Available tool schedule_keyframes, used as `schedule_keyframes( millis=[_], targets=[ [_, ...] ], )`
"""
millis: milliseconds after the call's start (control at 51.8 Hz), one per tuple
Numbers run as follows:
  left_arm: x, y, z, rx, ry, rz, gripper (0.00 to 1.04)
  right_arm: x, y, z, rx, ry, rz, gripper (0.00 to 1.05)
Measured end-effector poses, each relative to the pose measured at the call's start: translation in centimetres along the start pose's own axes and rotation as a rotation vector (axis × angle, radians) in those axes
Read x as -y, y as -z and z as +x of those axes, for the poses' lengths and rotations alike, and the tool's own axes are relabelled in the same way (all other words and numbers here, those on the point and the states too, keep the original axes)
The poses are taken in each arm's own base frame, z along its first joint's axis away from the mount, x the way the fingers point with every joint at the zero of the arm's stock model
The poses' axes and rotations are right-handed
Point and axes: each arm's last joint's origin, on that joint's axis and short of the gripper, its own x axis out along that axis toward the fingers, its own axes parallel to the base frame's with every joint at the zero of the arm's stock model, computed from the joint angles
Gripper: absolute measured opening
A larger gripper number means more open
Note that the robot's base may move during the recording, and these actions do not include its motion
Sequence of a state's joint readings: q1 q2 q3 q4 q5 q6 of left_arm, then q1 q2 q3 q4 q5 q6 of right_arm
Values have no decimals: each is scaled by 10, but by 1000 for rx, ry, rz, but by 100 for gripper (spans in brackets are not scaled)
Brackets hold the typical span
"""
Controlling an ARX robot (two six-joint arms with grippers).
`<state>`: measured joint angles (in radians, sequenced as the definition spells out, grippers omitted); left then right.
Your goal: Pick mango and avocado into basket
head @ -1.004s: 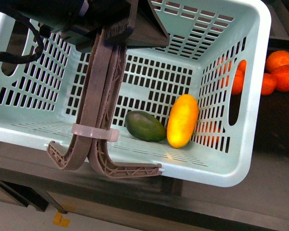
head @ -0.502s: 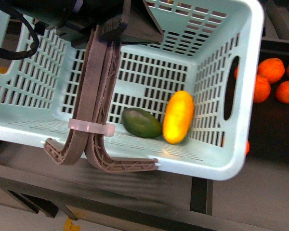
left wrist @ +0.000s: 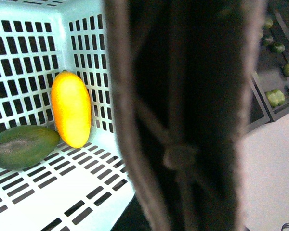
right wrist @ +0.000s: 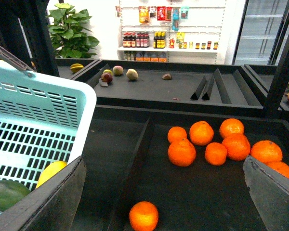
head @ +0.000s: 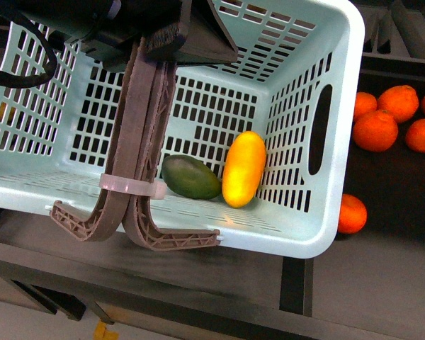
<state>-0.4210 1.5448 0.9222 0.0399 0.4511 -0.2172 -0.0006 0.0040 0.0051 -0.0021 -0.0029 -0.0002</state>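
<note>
The mango [head: 242,169] and avocado [head: 190,177] lie touching on the basket [head: 326,237] floor (task seemingly done), the left tool [head: 137,228] pinching its handles [head: 143,120], the right tool [right wrist: 164,192] spread.

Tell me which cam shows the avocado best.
Front view: the whole avocado lies unobstructed in the basket, touching the mango. Left wrist crops its end at the frame edge; right wrist shows most of it.

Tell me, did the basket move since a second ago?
Yes. In the front view the basket has slid left against the oranges: more oranges now show past its right rim, and the mango and avocado went with it.
</note>
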Motion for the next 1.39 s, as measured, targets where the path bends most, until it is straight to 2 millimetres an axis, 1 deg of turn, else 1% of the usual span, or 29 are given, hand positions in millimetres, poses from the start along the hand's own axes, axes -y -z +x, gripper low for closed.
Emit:
schedule_keyframes(
  millis=[58,97,135,193,290,328,367,406,483,541,579,618,637,657,734,753,773,830,888,966,985,1082,1120,1178,1197,1255,1313,1352,1391],
  targets=[
    [0,-1,1,-79,54,43,5,0,0,0,0,0,0,97],
    [0,-5,3,-133,93,92,5,0,0,0,0,0,0,97],
    [0,-9,6,-137,98,129,5,0,0,0,0,0,0,97],
    [-1,-13,17,-125,68,143,5,0,0,0,0,0,0,97],
    [-7,-22,43,-74,-48,85,5,0,0,0,0,0,0,97],
    [-10,-30,55,-31,-114,32,5,0,0,0,0,0,0,97],
    [-12,-37,62,8,-159,-14,5,0,0,0,0,0,0,97],
    [-16,-46,70,57,-222,-111,5,0,0,0,0,0,0,97],
    [-23,-63,80,143,-331,-291,5,0,0,0,0,1,0,97],
    [-31,-77,85,234,-436,-453,5,0,0,0,0,1,0,97],
    [-36,-83,86,285,-470,-544,5,0,0,0,0,1,0,97],
    [-47,-95,88,370,-533,-685,5,0,0,0,0,1,0,97],
    [-51,-97,89,391,-542,-726,5,0,0,0,0,0,0,97],
    [-60,-103,91,441,-559,-811,5,0,0,0,0,0,0,97],
    [-78,-108,95,497,-585,-949,5,0,0,0,0,0,0,97],
    [-87,-110,98,525,-581,-1017,5,0,0,0,0,0,0,97],
    [-92,-111,101,534,-582,-1044,5,0,0,0,0,0,0,97],
    [-108,-111,113,560,-548,-1178,5,0,0,0,0,0,0,97],
    [-118,-112,126,567,-511,-1264,5,0,0,0,0,0,0,97],
    [-125,-116,137,581,-470,-1325,5,0,0,0,0,0,0,97],
    [-127,-120,142,593,-445,-1345,5,0,0,0,0,0,0,97],
    [-135,-139,153,664,-376,-1362,5,0,0,0,0,0,0,97],
    [-142,-146,156,700,-366,-1358,5,0,0,0,0,0,0,97],
    [-155,-151,160,743,-373,-1355,5,0,0,0,0,0,0,97],
    [-157,-151,161,748,-373,-1355,5,0,0,0,0,0,0,97],
    [-174,-147,170,770,-386,-1359,5,0,0,0,0,0,0,97],
    [-191,-135,179,772,-417,-1370,5,0,0,0,0,0,0,97],
    [-199,-127,184,769,-433,-1376,5,0,0,0,0,0,0,97],
    [-204,-124,187,777,-427,-1376,8,0,0,0,0,0,0,97]
  ],
)
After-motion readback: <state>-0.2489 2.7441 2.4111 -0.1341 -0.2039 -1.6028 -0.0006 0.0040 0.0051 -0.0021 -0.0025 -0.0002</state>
